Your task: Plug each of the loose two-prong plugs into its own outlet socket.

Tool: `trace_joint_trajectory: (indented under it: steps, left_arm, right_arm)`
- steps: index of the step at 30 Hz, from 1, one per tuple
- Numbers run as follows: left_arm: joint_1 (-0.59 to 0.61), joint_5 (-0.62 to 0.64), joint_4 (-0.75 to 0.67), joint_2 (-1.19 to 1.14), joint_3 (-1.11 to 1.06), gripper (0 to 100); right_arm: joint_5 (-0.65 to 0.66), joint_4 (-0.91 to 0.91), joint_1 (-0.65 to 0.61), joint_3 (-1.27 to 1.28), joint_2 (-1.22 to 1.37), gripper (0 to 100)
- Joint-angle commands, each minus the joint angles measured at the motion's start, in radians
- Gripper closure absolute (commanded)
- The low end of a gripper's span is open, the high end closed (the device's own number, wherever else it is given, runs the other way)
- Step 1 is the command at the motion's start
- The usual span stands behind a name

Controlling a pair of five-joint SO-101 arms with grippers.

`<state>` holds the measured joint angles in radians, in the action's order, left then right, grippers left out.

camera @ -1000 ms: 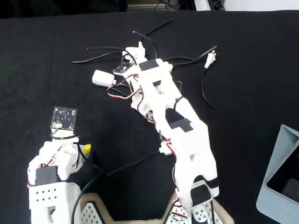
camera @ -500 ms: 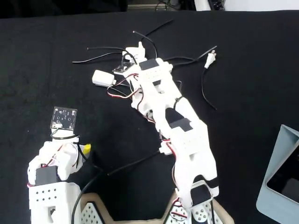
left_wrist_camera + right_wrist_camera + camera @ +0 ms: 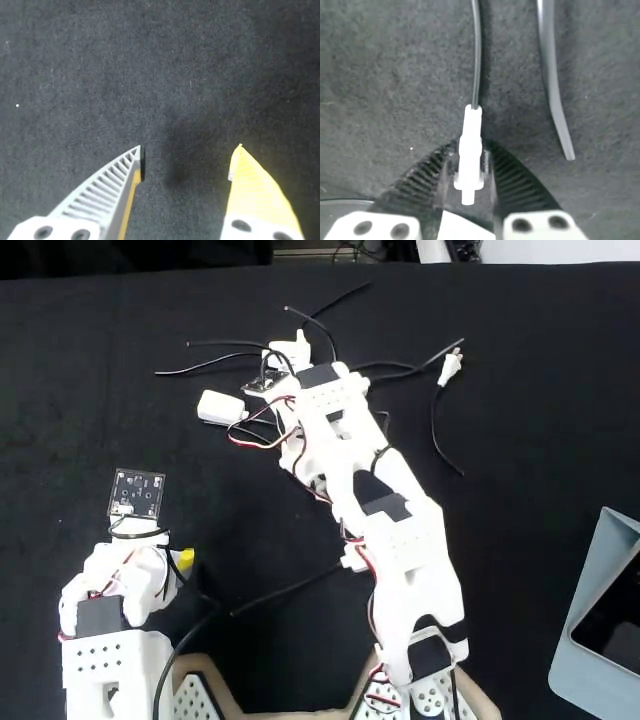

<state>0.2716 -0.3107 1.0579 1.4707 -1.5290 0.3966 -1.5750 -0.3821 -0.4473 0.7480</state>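
My right gripper (image 3: pixel 469 152) is shut on a small white two-prong plug (image 3: pixel 470 131), whose black cord (image 3: pixel 476 55) runs away from it over the cloth. From above, that gripper (image 3: pixel 284 358) is at the far middle of the table among black cords, with a white outlet block (image 3: pixel 218 406) just to its left. A second white plug (image 3: pixel 450 365) lies loose at the far right with its cord curling toward the front. My left gripper (image 3: pixel 189 155) stands open over bare black cloth, and in the high view it (image 3: pixel 180 562) is at the near left.
A small black square board (image 3: pixel 137 493) is mounted on the left arm's wrist. Several loose black cords (image 3: pixel 225 345) spread across the far middle. A grey bin (image 3: pixel 600 610) stands at the right edge. Another black cord (image 3: pixel 551 75) lies beside the held plug.
The right arm has not moved, with the plug still in its gripper. The left arm has not moved.
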Motion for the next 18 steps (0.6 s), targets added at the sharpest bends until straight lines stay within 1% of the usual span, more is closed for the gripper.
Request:
trace_joint_trajectory:
  steps: [1,18]
  left_arm:
    - [0.004,-0.008,-0.005,0.006,0.007,72]
    - [0.005,-0.008,-0.005,0.006,0.007,72]
  right_arm:
    - [-0.011,-0.008,-0.009,-0.056,-0.038,93.1]
    - [-0.018,-0.008,-0.008,-0.056,-0.039,93.0]
